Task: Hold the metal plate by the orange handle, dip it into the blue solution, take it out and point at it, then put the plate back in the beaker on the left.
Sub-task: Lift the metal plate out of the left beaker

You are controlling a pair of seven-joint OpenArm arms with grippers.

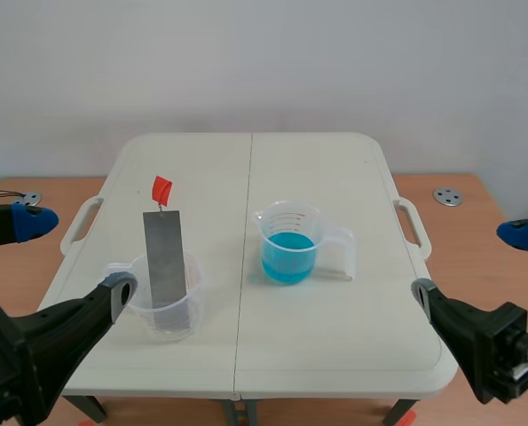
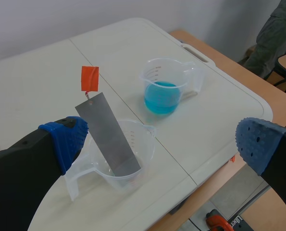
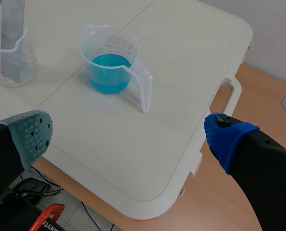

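Nothing begun: the metal plate (image 1: pixel 165 257) leans in its beaker (image 1: pixel 168 312), orange handle (image 1: pixel 161 188) free; my left gripper (image 2: pixel 162 144) and right gripper (image 3: pixel 128 137) gape empty.

Plain pale wall (image 1: pixel 264 62) behind. White folding table (image 1: pixel 334 346) on wooden surface (image 1: pixel 463 231). Metal disc (image 1: pixel 447 196) on wood, each side.

A white table (image 1: pixel 334 337) has a line down its middle. Behind it is a grey wall (image 1: pixel 264 62). One small round metal disc (image 1: pixel 447 196) lies on the brown wood (image 1: pixel 463 240) at its right, another disc (image 1: pixel 31 197) at its left.
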